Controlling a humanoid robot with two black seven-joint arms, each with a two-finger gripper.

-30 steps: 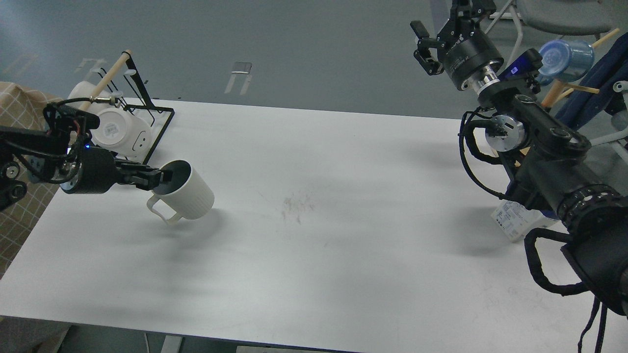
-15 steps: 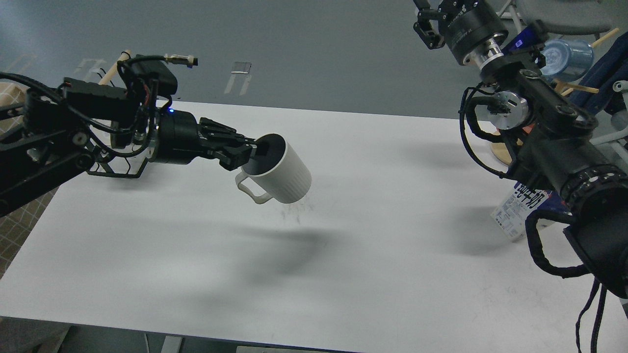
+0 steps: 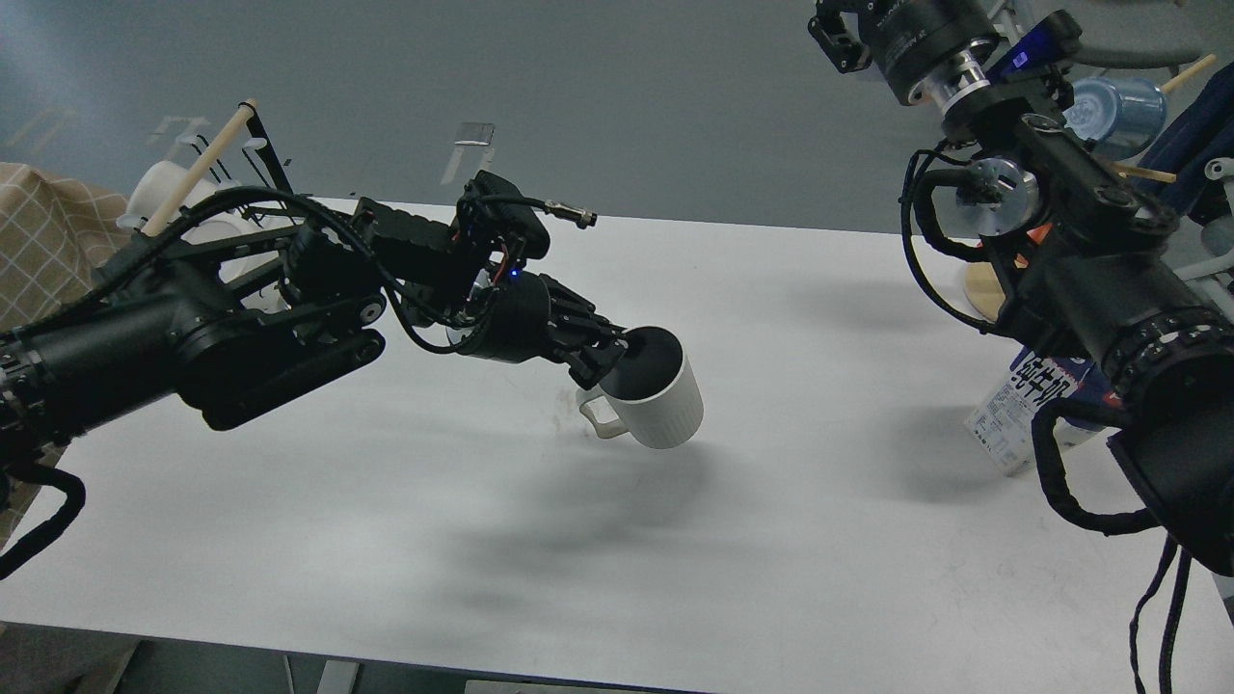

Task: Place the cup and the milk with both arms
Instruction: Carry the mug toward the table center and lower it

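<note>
The cup [image 3: 665, 410], an off-white ribbed mug with a dark inside, hangs tilted just above the middle of the white table [image 3: 386, 549], its handle pointing left. My left gripper [image 3: 617, 353] is shut on the cup's rim, one finger inside it. The milk [image 3: 1024, 405], a blue and white carton with Chinese characters, stands at the table's right edge, mostly hidden behind my right arm; its cap is hidden. My right gripper [image 3: 831, 27] is raised high at the top edge, far above the carton and mostly cut off.
A black wire rack [image 3: 260, 145] with smooth white mugs and a wooden rod stands at the far left corner. A blue mug [image 3: 1109, 104] hangs on a wooden stand at the far right. A chequered cloth [image 3: 43, 241] lies left of the table.
My left arm has carried the cup from near the rack rightward to the table's middle. My right gripper has risen, its fingers going out of the top edge.
</note>
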